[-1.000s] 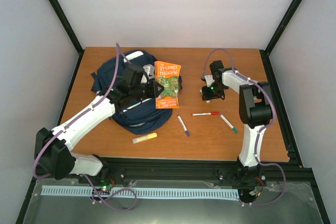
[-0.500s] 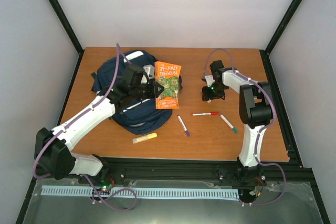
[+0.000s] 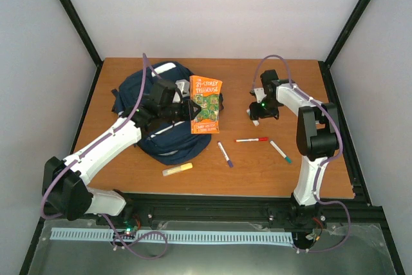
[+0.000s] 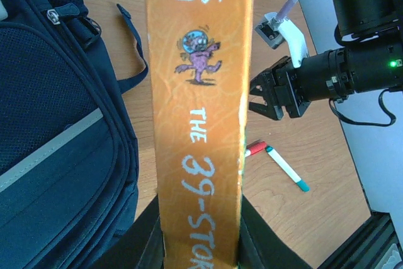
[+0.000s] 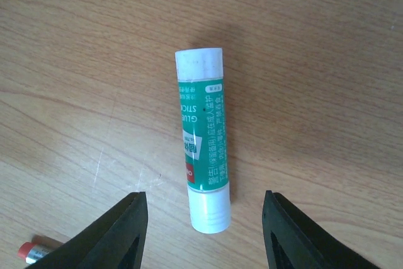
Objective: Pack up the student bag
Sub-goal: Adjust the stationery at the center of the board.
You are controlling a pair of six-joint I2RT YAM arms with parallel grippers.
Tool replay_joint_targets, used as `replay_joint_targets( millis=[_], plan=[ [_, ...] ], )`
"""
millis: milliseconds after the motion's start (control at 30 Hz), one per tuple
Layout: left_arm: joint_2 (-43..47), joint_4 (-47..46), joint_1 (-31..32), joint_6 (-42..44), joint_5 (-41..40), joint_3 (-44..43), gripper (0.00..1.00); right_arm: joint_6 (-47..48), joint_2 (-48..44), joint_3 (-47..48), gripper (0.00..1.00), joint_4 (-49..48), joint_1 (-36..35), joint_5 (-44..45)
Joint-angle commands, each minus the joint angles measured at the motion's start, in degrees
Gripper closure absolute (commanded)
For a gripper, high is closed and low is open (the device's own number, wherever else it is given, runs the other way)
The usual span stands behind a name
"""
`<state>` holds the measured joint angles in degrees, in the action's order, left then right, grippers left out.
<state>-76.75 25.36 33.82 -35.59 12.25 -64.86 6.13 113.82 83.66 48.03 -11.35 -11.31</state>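
The navy student bag [image 3: 154, 120] lies at the table's left and also fills the left side of the left wrist view [image 4: 56, 124]. My left gripper [image 3: 192, 111] is shut on an orange book [image 3: 206, 104], held upright beside the bag's right edge. The book's spine [image 4: 198, 92] runs up between the fingers of that gripper [image 4: 201, 244]. My right gripper [image 3: 259, 111] hangs open over a green-and-white glue stick [image 5: 201, 162] lying on the wood. Its jaws [image 5: 204, 231] straddle the stick's white cap end without touching it.
A red marker [image 3: 252, 139], a green-capped marker [image 3: 280, 151], a purple-capped marker [image 3: 224, 154] and a yellow highlighter [image 3: 177, 169] lie on the wooden table [image 3: 283, 82] toward the front. Black frame rails border the table's edges.
The right gripper's jaws have opened wider and its wrist has shifted slightly toward the back of the table. The left arm, book and bag have not moved.
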Motion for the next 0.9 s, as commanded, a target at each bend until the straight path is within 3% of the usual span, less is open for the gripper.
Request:
replay_joint_targets(
  millis=[0, 167, 367, 467, 500, 533, 567, 700, 867],
  plan=[
    [1.6, -4.2, -0.2, 1.4, 1.1, -1.4, 0.99, 0.0, -3.4, 1.3, 0.49, 0.7, 0.8, -0.5],
    [1.5, -5.0, -0.2, 2.0, 2.2, -1.3, 0.99, 1.2, -6.5, 1.1, 0.48, 1.0, 2.8, -5.5],
    [4.5, -10.9, -0.2, 6.1, 8.4, 2.5, 0.99, 6.6, -20.7, -9.1, 0.42, -7.7, 10.0, -32.4],
    [8.3, -14.7, -0.2, 7.7, 10.9, 5.5, 0.99, 8.8, -29.2, -15.5, 0.31, -12.1, 10.5, -38.3],
    [9.6, -16.1, -0.2, 8.2, 12.1, 6.5, 0.99, 9.1, -31.7, -17.1, 0.23, -12.7, 10.5, -41.4],
    [10.9, -17.1, -0.2, 8.8, 13.5, 7.2, 0.99, 9.2, -33.6, -18.1, 0.03, -13.2, 10.4, -45.1],
    [12.2, -18.2, -0.2, 9.2, 15.0, 8.0, 0.99, 9.4, -35.2, -19.0, 0.0, -13.0, 10.5, -49.1],
    [16.2, -22.8, -0.3, 8.4, 16.7, 9.9, 0.99, 9.1, -38.3, -20.5, 0.0, -13.7, 9.6, -61.5],
    [16.5, -29.5, -0.3, 5.3, 20.7, 10.2, 0.99, 13.8, -35.9, -15.7, 0.0, -9.3, 5.9, -65.2]
  ],
)
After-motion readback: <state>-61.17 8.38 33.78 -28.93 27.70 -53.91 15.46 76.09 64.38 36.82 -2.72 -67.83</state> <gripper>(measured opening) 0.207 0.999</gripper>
